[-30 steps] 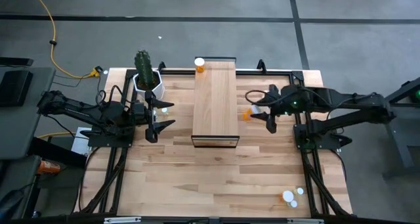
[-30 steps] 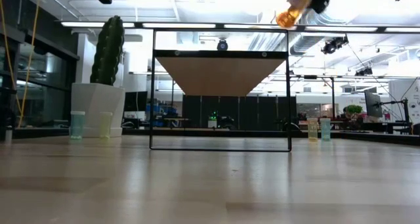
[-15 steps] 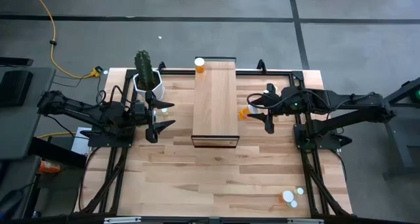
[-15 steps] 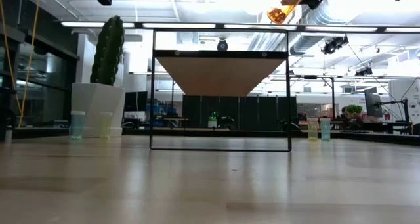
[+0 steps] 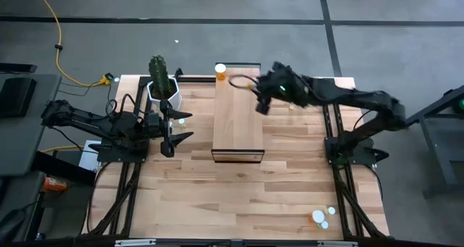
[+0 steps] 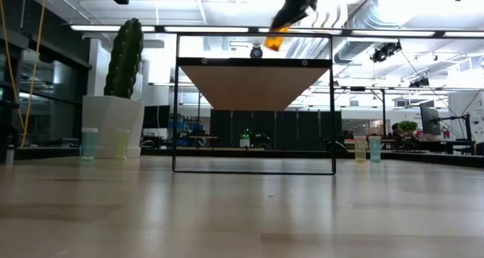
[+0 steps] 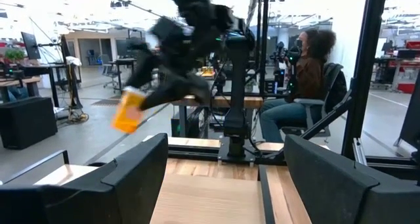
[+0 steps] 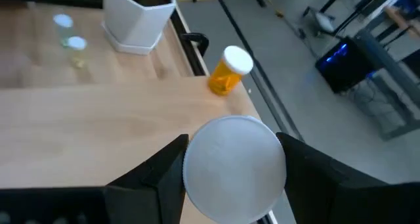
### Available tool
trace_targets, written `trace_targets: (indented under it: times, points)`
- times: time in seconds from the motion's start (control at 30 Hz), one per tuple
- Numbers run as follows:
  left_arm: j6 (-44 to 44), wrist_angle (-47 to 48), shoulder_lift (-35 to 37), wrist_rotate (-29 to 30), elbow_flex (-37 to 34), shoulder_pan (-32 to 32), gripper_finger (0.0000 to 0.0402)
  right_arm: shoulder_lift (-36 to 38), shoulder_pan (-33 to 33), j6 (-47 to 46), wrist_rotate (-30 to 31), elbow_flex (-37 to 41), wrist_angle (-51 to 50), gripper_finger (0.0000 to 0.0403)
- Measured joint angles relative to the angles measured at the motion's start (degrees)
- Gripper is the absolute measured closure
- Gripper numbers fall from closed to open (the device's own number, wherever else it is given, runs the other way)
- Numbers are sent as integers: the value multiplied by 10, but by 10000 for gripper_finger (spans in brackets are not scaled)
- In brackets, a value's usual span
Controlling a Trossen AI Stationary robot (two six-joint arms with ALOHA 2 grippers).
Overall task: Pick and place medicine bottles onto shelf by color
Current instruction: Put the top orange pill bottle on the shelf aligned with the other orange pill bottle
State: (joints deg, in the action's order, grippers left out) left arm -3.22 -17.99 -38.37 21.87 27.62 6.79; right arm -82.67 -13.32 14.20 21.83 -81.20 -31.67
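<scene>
The shelf [image 5: 238,120] stands mid-table, running from near to far. One orange bottle with a white cap [image 5: 220,72] stands upright on the shelf's far left corner and also shows in the right wrist view [image 8: 230,69]. My right gripper [image 8: 234,178] is over the shelf's far end, shut on a second orange bottle [image 6: 276,38], close to the standing one. My left gripper [image 5: 177,127] is open and empty, left of the shelf. Two pale bottles [image 5: 181,119] stand on the table beside it. My right gripper holds the orange bottle at its white cap end [image 8: 234,166], pinched between the two fingers. The cap top faces the wrist camera and hides the body there. The orange body [image 7: 128,112] sticks out below the fingers, tilted, clear of the shelf top.
A white pot with a cactus [image 5: 161,88] stands at the far left, next to the pale bottles. Three more bottles [image 5: 320,216] stand near the table's front right corner. A person sits beyond the table's right side [image 7: 308,73].
My right gripper has carried the orange bottle from the table right of the shelf toward the far edge and leftward, and now holds it over the shelf's far end. The bottle stays lifted and tilted.
</scene>
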Motion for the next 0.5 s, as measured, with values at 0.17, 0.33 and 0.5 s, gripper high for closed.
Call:
trace_targets:
  times: [0.17,0.33,0.5]
  points:
    - [0,1,0,0,0,0,108,-109,-60,15,-52,-105,-42,208]
    - [0,1,0,0,0,0,108,-202,-99,28,-86,-193,-71,208]
    - [0,2,0,0,0,0,108,-280,-122,26,-86,-270,-99,208]
